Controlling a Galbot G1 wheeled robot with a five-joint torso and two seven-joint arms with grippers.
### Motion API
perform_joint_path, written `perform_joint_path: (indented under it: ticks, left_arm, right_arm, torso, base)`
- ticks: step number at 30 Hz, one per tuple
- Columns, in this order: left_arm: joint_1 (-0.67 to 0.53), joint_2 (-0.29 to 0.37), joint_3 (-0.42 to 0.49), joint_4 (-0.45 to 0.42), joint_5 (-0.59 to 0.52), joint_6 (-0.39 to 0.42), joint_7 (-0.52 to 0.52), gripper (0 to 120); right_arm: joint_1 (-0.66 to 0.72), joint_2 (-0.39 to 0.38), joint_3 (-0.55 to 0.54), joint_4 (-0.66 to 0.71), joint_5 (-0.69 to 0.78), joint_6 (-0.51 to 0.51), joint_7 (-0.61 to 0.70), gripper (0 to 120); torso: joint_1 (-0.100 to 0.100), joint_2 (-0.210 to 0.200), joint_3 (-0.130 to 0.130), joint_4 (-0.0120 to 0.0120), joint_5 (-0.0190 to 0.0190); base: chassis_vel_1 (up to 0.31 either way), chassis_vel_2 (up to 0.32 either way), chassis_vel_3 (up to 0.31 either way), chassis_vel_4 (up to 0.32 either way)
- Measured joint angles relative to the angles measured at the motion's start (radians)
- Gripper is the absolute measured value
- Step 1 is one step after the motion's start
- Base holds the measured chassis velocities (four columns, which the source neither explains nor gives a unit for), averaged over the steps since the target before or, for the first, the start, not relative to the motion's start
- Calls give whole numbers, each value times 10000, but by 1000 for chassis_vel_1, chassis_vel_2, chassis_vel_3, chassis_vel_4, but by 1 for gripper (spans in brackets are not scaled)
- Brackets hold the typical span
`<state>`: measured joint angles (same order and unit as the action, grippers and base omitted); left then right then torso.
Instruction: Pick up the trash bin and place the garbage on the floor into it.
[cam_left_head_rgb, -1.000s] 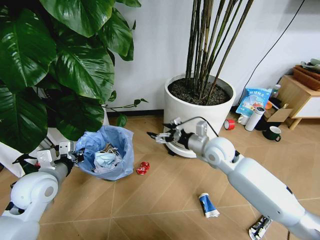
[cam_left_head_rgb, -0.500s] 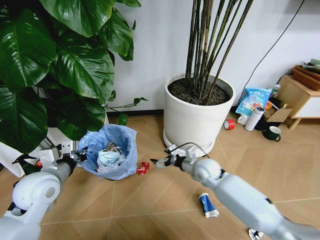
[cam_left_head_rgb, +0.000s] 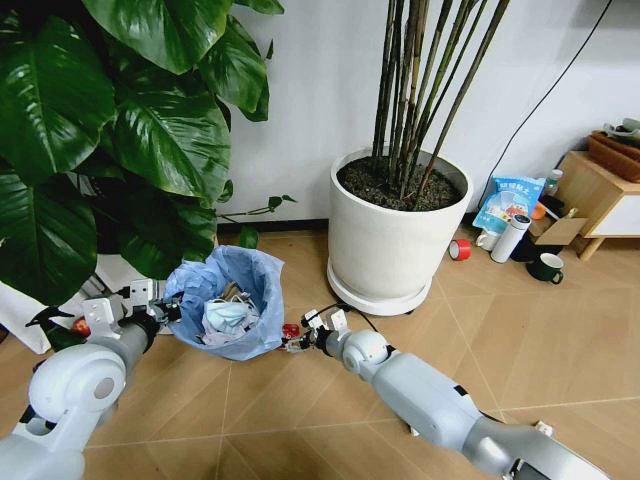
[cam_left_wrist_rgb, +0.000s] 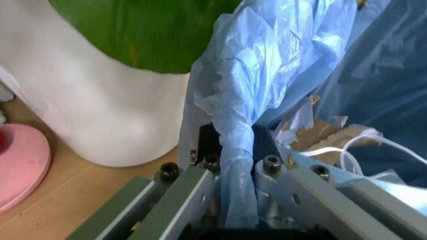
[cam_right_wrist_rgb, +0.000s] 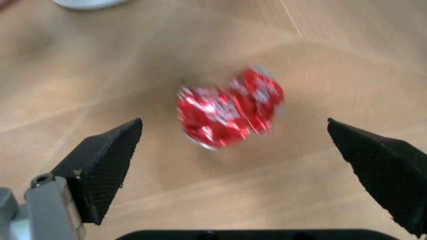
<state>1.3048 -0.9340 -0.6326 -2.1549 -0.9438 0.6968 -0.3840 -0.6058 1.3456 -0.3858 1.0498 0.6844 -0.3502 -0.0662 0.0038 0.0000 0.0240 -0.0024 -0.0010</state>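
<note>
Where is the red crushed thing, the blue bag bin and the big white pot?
red crushed piece (cam_right_wrist_rgb: 228, 116): right wrist view, middle of its crinkled foil.
trash bin (cam_left_head_rgb: 252, 284): head view, light-blue bag at the rim.
white plant pot (cam_left_head_rgb: 385, 245): head view, front of its wall.

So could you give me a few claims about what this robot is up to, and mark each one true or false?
1. The left gripper is clamped on the trash bin rim. True.
2. The right gripper has closed on the red crushed piece. False: its fingers are spread either side of it.
3. The red crushed piece lies on the floor. True.
4. The trash bin is empty. False: it holds crumpled waste.
</note>
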Motion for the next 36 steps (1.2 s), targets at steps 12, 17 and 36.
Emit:
perform_joint_path:
  ticks: [12, 17, 36]
  left_arm:
    - [255, 14, 72, -590, -109, 21, -169, 0]
    - [277, 55, 65, -690, -125, 27, -208, 0]
    - [118, 83, 29, -658, -182, 27, -221, 0]
  right_arm:
    - [184, 965, 620, -1544, 486, -82, 611, 100]
    - [266, 1247, 805, -1870, 634, 32, 538, 100]
    - [694, 2535, 1347, -3797, 328, 343, 583, 100]
  torso:
    - [0, 0, 0, 2, 0]
    - [0, 0, 0, 0, 0]
    - [0, 0, 0, 2, 3]
  base:
    - [0, 0, 0, 0]
    - [0, 0, 0, 0]
    - [0, 0, 0, 0]
